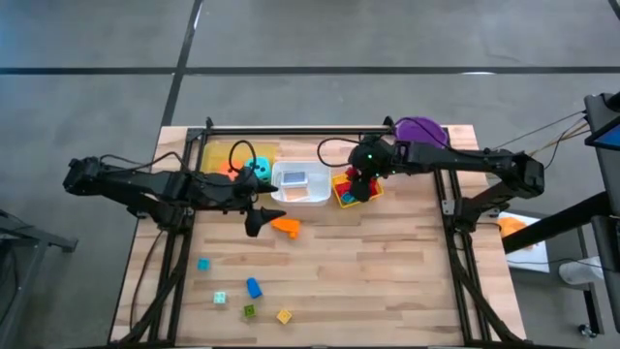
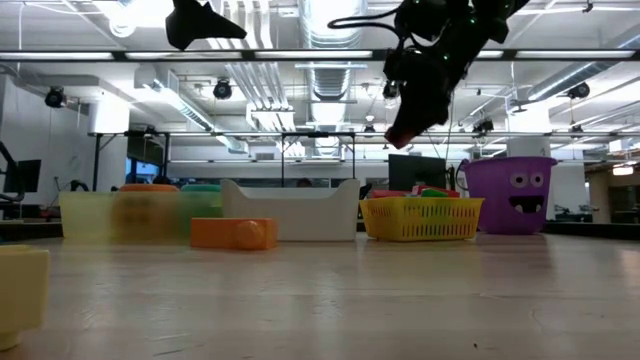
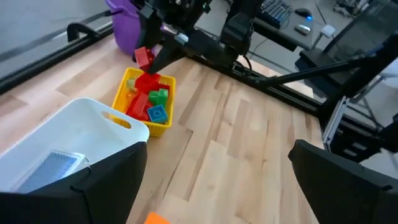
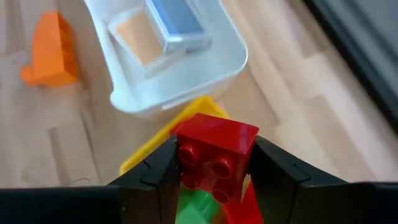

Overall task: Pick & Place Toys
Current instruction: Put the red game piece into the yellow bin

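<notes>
Hovering at upper centre, a red block (image 4: pixel 214 155) is pinched by the right gripper (image 4: pixel 214 163) over the yellow basket (image 3: pixel 163 119); release is judged next, while the left gripper (image 3: pixel 217 180) waits spread.

A lab: exposed ceiling ducts (image 2: pixel 330 90), desks with monitors (image 2: pixel 22 178).

The worktop (image 1: pixel 387 281) is pale matt wood planks. The red block (image 4: pixel 214 155) is glossy smooth plastic; the white tray (image 4: pixel 180 74) is smooth plastic; the yellow basket (image 2: pixel 422 220) is plastic mesh.
</notes>
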### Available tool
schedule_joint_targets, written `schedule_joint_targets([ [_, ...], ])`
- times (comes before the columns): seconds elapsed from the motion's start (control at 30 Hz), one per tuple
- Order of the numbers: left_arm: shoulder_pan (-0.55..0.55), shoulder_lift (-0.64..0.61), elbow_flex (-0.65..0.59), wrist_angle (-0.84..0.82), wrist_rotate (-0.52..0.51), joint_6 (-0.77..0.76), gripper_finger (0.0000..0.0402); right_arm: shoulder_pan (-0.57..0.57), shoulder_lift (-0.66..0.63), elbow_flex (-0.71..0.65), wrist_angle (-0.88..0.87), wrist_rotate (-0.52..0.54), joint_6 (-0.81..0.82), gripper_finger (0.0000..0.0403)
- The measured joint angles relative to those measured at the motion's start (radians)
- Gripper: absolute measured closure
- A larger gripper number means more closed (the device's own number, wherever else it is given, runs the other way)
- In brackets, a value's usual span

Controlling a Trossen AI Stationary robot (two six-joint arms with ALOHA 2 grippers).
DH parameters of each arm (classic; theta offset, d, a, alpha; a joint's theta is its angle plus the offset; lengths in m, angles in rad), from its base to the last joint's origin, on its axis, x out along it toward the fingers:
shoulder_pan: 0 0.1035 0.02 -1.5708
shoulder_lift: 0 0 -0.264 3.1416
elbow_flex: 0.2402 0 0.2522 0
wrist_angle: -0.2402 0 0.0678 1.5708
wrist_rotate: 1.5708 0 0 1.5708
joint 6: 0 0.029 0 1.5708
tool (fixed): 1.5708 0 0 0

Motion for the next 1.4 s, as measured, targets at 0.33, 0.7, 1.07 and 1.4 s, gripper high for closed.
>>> schedule_joint_targets([
  [0.33, 0.024, 0.004, -0.001, -0.01, 0.0, -0.128, 0.0011, -0.001, 0.001, 0.052, -0.043, 0.023, 0.125, 0.0256],
  [0.7, 0.034, 0.004, -0.002, -0.041, 0.011, -0.212, 0.0011, -0.067, 0.001, 0.025, -0.095, 0.027, 0.314, 0.0256],
  [1.07, 0.037, 0.005, -0.002, -0.041, 0.014, -0.193, 0.0011, -0.089, 0.043, 0.016, -0.116, -0.073, 0.354, 0.0256],
  [1.4, 0.049, 0.005, -0.002, -0.04, 0.061, -0.194, 0.0011, -0.101, 0.193, 0.112, -0.089, -0.048, 0.332, 0.0256],
])
